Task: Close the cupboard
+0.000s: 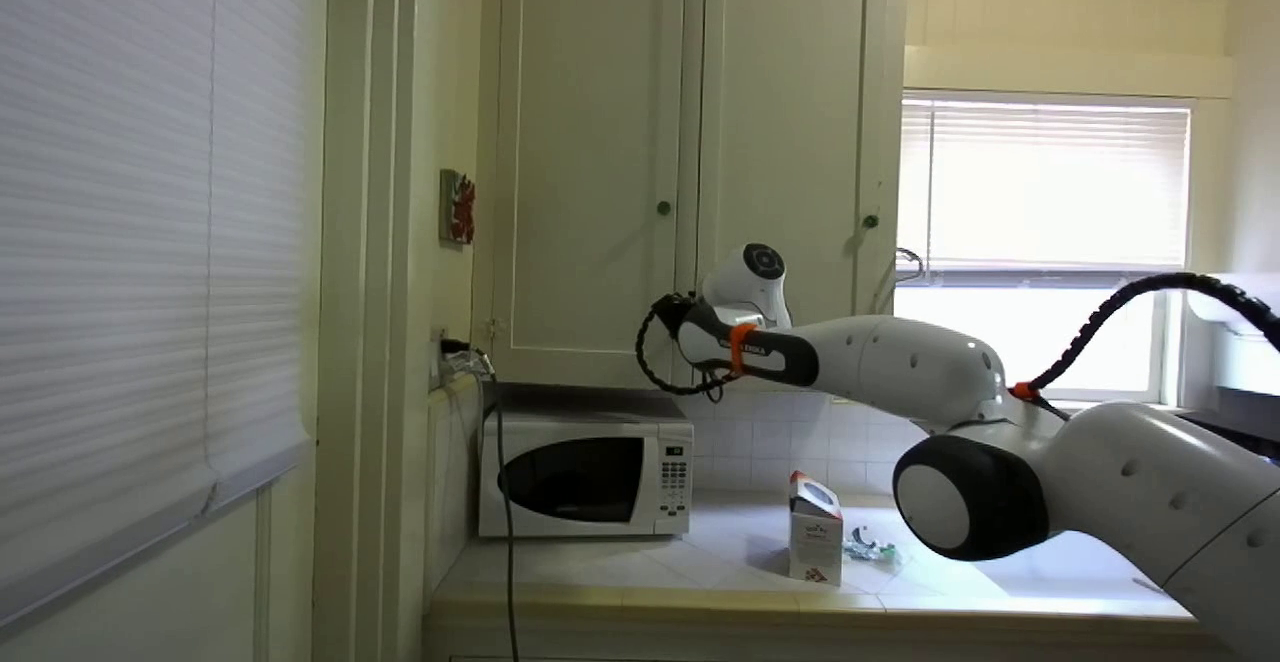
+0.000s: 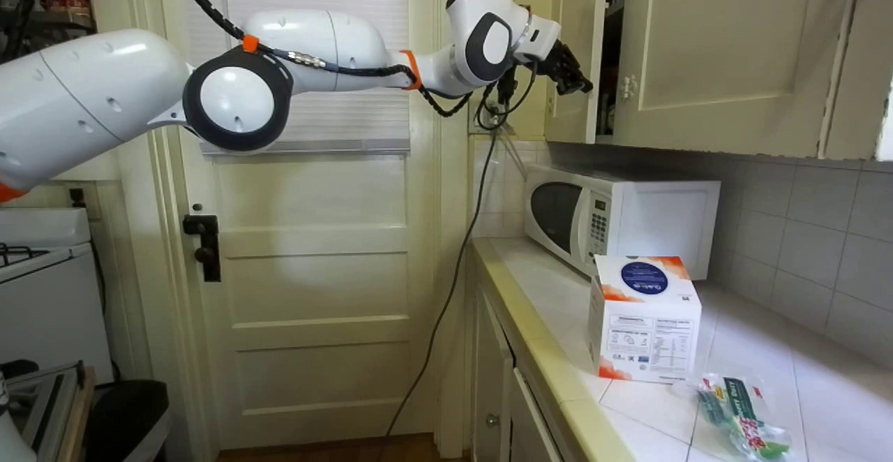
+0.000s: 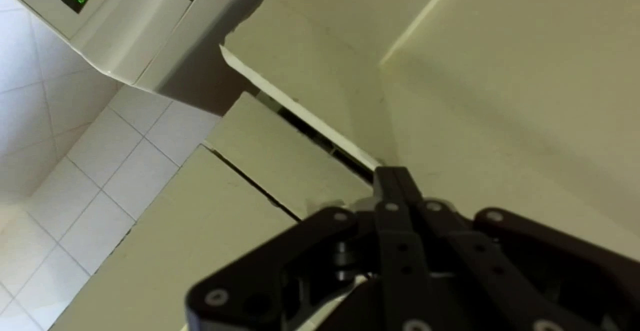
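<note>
The cream-white cupboard's door (image 2: 575,12) stands slightly ajar, with a narrow dark gap (image 2: 611,50) at its knob-side edge. The inside is mostly hidden and too dim to make out. The door (image 1: 590,142) also shows in an exterior view, its small knob (image 1: 664,208) at its right edge. In the wrist view the door (image 3: 500,131) fills the right side, with its pale edge by the gap. My gripper (image 2: 584,87) is at the door's front near that edge. In the wrist view its fingers (image 3: 397,171) are together and hold nothing. I cannot tell whether the tips touch the door.
A matching cabinet door (image 2: 725,43) adjoins the gap, shut. A white microwave (image 2: 656,218) stands below on the tiled counter. A white and orange box (image 2: 649,329) and a plastic packet (image 2: 743,413) lie nearer. A black cable (image 2: 453,273) hangs beside the counter.
</note>
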`<move>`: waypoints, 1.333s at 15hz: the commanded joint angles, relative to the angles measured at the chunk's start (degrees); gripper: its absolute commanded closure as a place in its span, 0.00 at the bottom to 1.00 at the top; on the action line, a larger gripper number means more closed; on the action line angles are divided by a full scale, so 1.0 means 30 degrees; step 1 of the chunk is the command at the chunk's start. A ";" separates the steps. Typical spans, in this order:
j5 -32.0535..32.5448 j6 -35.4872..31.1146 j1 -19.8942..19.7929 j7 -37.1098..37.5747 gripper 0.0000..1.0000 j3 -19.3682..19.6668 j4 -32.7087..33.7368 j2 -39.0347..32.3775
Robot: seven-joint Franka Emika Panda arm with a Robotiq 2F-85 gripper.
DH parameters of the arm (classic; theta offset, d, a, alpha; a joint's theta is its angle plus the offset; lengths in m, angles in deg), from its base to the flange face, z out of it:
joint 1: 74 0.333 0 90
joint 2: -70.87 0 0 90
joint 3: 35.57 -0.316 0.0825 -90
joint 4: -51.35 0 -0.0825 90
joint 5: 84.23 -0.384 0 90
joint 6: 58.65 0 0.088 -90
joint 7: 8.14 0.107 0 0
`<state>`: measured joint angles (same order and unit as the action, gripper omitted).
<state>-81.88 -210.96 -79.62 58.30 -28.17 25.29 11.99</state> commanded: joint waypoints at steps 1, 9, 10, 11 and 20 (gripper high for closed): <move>-0.0571 0.0233 -0.0217 0.1217 1.00 0.0356 0.0206 -0.0516; 0.1283 0.0282 0.0430 0.3600 1.00 0.3247 0.0477 -0.0930; 0.2343 0.0251 0.0719 0.4311 1.00 0.4686 0.0179 -0.0632; 0.2954 0.0070 0.0798 0.4630 1.00 0.5395 0.0099 -0.0432; 0.3385 0.3618 0.2085 -0.3490 1.00 0.2556 0.0143 0.1994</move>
<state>-68.16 -204.72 -75.35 57.10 -14.17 26.06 15.18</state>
